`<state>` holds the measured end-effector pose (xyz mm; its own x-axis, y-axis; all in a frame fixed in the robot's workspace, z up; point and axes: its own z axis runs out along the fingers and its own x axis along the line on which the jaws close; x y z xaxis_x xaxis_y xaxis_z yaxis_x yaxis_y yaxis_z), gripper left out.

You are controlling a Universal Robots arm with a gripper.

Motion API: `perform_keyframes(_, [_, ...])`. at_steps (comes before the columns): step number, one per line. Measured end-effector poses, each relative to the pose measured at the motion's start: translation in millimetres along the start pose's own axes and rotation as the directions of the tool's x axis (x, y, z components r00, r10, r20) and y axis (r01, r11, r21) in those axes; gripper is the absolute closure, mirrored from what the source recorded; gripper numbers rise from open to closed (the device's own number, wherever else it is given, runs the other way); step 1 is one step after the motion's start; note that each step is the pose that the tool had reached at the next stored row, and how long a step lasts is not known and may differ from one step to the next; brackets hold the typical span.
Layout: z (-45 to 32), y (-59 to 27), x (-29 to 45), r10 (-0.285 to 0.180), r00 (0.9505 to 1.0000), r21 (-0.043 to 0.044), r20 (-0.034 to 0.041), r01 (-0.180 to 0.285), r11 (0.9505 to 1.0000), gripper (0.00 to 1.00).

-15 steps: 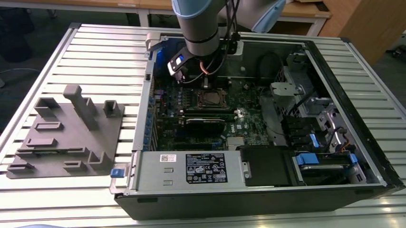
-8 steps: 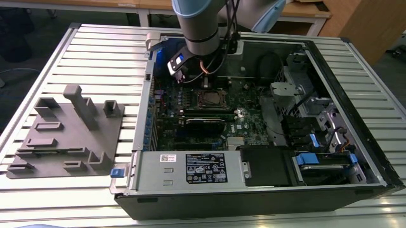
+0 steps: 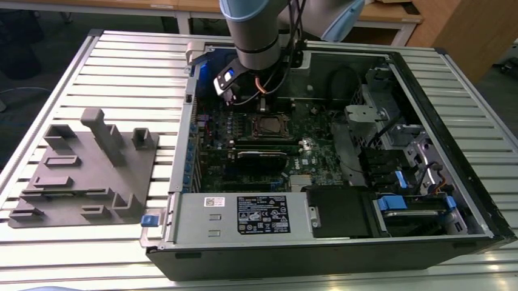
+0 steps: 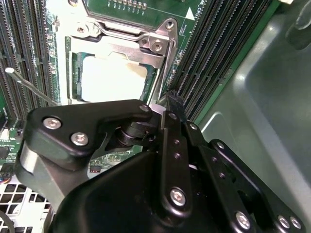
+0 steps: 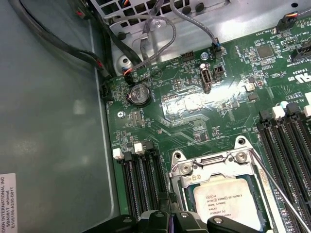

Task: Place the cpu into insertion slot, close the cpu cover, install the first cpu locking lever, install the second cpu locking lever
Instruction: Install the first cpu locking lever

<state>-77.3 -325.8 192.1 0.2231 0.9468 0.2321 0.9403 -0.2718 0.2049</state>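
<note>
One gripper (image 3: 261, 109) is seen lowered inside the one open computer case (image 3: 324, 262), close against the single socket (image 3: 271, 126) on the green board (image 5: 194, 111). In both wrist views its two fingers are drawn together with nothing caught between them. The tip is set just beside the socket's rim, between that rim and a bank of long black memory slots (image 4: 214, 53). Two such banks are counted in the first wrist view, one on each side of the socket.

One chip (image 5: 226, 201) is found lying flat in the socket, its pale metal top showing through the cut-out of the one cover frame (image 5: 214, 167), which is folded down over it. One thin wire lever (image 5: 282, 191) can be made out, slanting up and away from the socket on the side opposite the gripper, not pressed down along the frame.

One coin battery (image 5: 140, 93) is spotted further along the board. In the exterior view one long black card (image 3: 261, 159) is noted near the socket. One grey holder block (image 3: 81, 170) is seen on the slatted table (image 3: 121, 60), to the exterior view's left of the case.
</note>
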Motion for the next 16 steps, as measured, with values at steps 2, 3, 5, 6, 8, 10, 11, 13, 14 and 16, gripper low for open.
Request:
perform_keyframes(2, [0.4,-0.2,0.3,0.0,1.0,0.0,-0.0005,0.0,1.0,0.89])
perform_keyframes(3, [0.5,-0.3,0.6,-0.001,1.0,0.0002,-0.0006,0.001,1.0,0.89])
perform_keyframes(5, [0.7,-0.5,1.5,-0.003,1.0,0.0007,-0.001,0.003,1.0,0.89])
perform_keyframes(6, [0.8,-0.5,1.9,-0.004,1.0,0.0011,-0.0014,0.004,1.0,0.89])
perform_keyframes(8, [0.9,-0.4,2.5,-0.011,0.9999,0.0026,-0.0022,0.011,0.9999,0.89])
perform_keyframes(10, [1.1,-0.5,3.1,-0.019,0.9998,0.0049,-0.0045,0.019,0.9998,0.89])
perform_keyframes(11, [1.3,-0.5,3.4,-0.024,0.9997,0.0058,-0.0058,0.024,0.9997,0.89])
perform_keyframes(13, [1.4,-0.3,3.5,-0.032,0.9995,0.0077,-0.0074,0.032,0.9995,0.89])
perform_keyframes(14, [1.5,-0.1,3.5,-0.035,0.9993,0.0086,-0.0082,0.036,0.9993,0.89])
perform_keyframes(16, [1.7,0.4,3.6,-0.044,0.999,0.0106,-0.0102,0.044,0.999,0.89])
